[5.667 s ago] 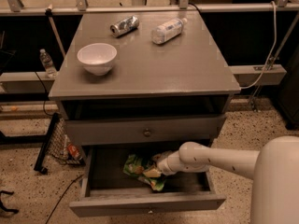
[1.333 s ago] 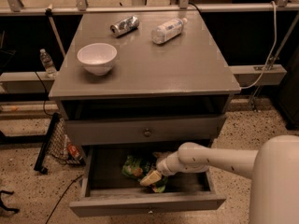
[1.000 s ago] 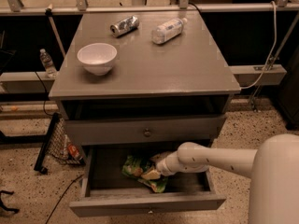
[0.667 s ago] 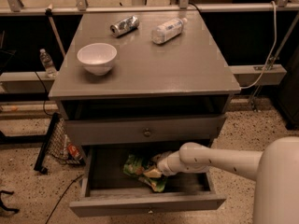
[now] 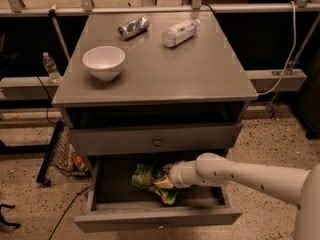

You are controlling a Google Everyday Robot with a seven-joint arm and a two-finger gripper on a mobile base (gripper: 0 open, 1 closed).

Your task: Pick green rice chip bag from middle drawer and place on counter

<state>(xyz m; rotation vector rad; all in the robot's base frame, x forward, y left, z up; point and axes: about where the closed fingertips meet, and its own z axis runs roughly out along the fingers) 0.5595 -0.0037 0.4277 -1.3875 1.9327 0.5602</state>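
Note:
The green rice chip bag lies crumpled inside the open middle drawer, near its centre. My gripper reaches into the drawer from the right on a white arm and sits right against the bag's right side, partly hidden by the wrist. The counter is the grey cabinet top above.
On the counter stand a white bowl at front left, a crushed can and a clear plastic bottle lying at the back. The upper drawer front with a round knob overhangs the drawer. A water bottle stands left of the cabinet.
The gripper and bag have shifted only slightly inside the drawer; the bag stays low in the drawer against the gripper.

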